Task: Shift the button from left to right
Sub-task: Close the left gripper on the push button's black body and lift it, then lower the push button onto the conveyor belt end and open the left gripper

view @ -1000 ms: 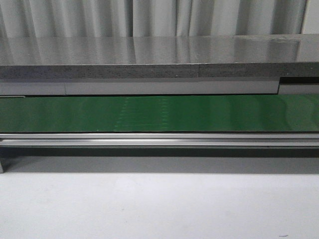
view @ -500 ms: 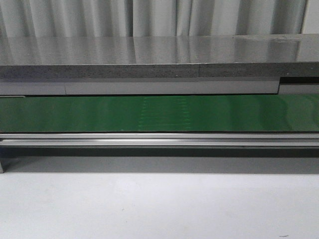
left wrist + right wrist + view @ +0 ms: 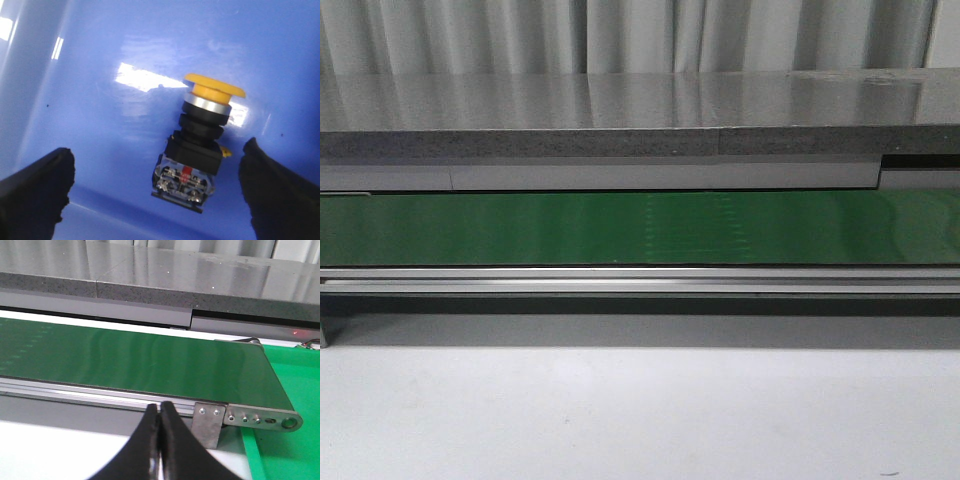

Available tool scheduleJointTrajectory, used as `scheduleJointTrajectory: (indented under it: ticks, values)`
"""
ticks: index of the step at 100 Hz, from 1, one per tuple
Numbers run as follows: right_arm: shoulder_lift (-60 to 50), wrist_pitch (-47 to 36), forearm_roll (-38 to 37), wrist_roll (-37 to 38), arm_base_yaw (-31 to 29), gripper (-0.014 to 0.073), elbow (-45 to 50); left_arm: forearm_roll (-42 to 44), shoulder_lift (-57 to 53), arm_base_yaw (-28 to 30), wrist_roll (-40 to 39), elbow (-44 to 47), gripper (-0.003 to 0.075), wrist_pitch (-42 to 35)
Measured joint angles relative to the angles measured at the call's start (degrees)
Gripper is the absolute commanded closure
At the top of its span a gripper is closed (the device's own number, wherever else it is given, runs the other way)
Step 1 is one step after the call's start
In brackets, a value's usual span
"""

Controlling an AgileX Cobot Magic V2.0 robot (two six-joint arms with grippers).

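Yellow-capped push-button switch with black boxy body (image 3: 197, 145) lies on its side on a glossy blue plastic surface (image 3: 100, 125), likely a bin floor, though the edges are hard to read. Left gripper (image 3: 159, 192) hovers over it, jaws wide apart, one black finger (image 3: 35, 192) on each side, not touching. Right gripper (image 3: 159, 440) has its jaws pressed together, holding nothing, near the end of the green conveyor belt (image 3: 130, 360). In the front view, no arms on show, just the belt and a grey stone-like counter (image 3: 620, 110).

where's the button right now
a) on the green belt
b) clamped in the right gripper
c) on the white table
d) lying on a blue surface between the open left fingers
d: the left wrist view shows the button lying on a blue surface, untouched between the left gripper's spread fingers.
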Motion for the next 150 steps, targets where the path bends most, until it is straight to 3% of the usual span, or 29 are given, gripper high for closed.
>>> scheduleJointTrajectory:
  ticks: [61,70,79,105,150]
  values:
    - [0.0,0.0,0.0,0.0,0.0,0.0662,0.0,-2.54,7.17,0.0,1.03,-0.34,0.0131,-3.73]
    - [0.0,0.0,0.0,0.0,0.0,0.0662,0.0,-2.58,7.37,0.0,1.03,-0.34,0.0189,-4.08]
    - [0.0,0.0,0.0,0.0,0.0,0.0662,0.0,-2.87,7.51,0.0,1.07,-0.34,0.0295,-4.17]
    - [0.0,0.0,0.0,0.0,0.0,0.0662,0.0,-2.86,7.51,0.0,1.07,-0.34,0.0718,-4.17]
    - [0.0,0.0,0.0,0.0,0.0,0.0662,0.0,-3.34,-1.12,-0.14,1.07,-0.45,0.0715,-2.74]
